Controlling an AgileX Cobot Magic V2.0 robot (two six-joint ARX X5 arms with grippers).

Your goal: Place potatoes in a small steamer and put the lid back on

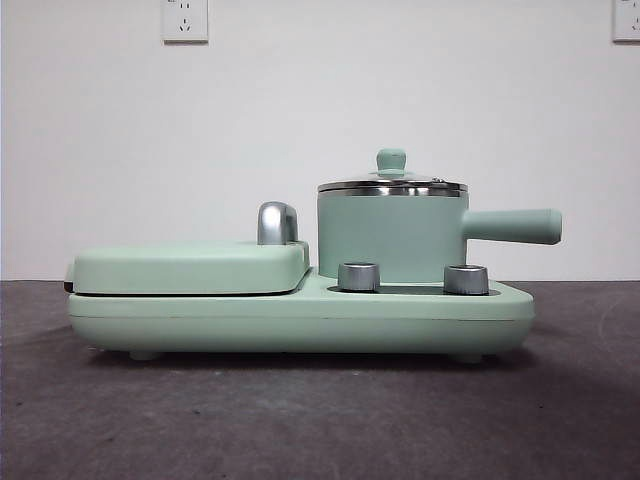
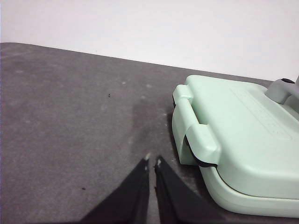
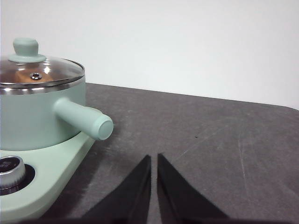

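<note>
The small steamer [image 1: 392, 238] stands on the right side of a mint-green cooker base [image 1: 300, 315], its long handle [image 1: 512, 226] pointing right. The glass lid [image 1: 392, 184] with its mint knob sits on the pot. In the right wrist view the steamer [image 3: 37, 114] and the lid [image 3: 39, 71] show, with an orange-brown shape dimly visible through the glass, probably the potato. My right gripper [image 3: 154, 158] is shut and empty over the table beside the pot handle. My left gripper [image 2: 152, 163] is shut and empty over the table beside the griddle end of the cooker.
A flat mint-green griddle cover [image 1: 190, 265] with a steel handle fills the cooker's left half; it also shows in the left wrist view [image 2: 243, 135]. Two steel dials [image 1: 359, 276] [image 1: 466, 279] sit in front of the pot. Grey table, white wall behind.
</note>
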